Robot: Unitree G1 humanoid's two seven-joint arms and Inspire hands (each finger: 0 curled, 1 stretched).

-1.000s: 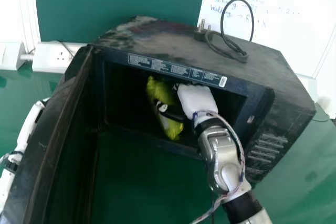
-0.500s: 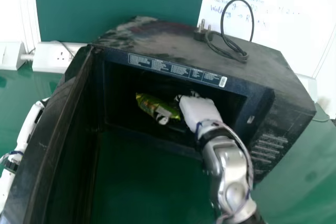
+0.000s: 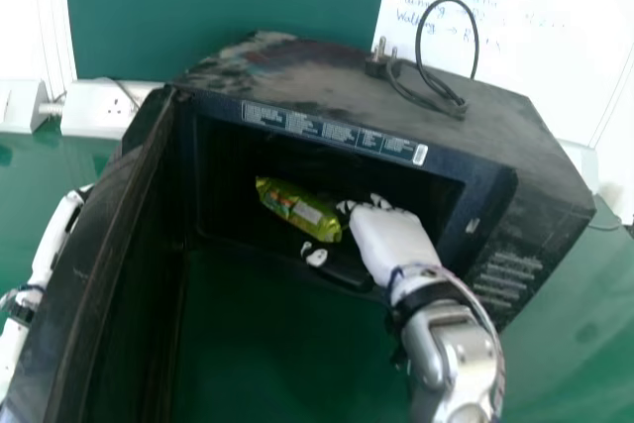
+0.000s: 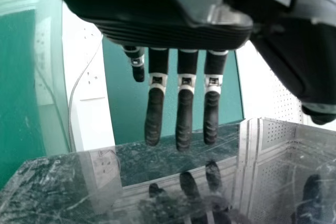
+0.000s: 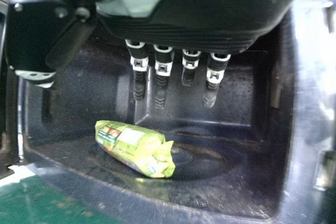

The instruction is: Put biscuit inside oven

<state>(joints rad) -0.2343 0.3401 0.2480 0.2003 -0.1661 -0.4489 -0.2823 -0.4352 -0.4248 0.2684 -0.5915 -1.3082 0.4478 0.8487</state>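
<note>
In the head view the green biscuit packet (image 3: 297, 208) lies inside the dark oven (image 3: 357, 76), whose door stands open. My right hand (image 3: 389, 242) is at the oven's mouth, just right of the packet, fingers straight and holding nothing. The right wrist view has the packet (image 5: 135, 148) lying on the oven floor, apart from my right hand (image 5: 210, 19) with its straight fingers. My left arm is beyond the door at the far left; the left wrist view has my left hand (image 4: 184, 114) with fingers straight, near the door's glossy surface.
The open door (image 3: 94, 255) juts toward the near left. A black cable with its plug (image 3: 436, 96) rests on top of the oven. Behind are a white socket box (image 3: 99, 109) and a whiteboard (image 3: 525, 47). The oven stands on a green table (image 3: 277, 344).
The packet has come free of my right hand and now lies flat in the oven. My right hand has drawn back toward the opening and its fingers have opened. The left arm looks still.
</note>
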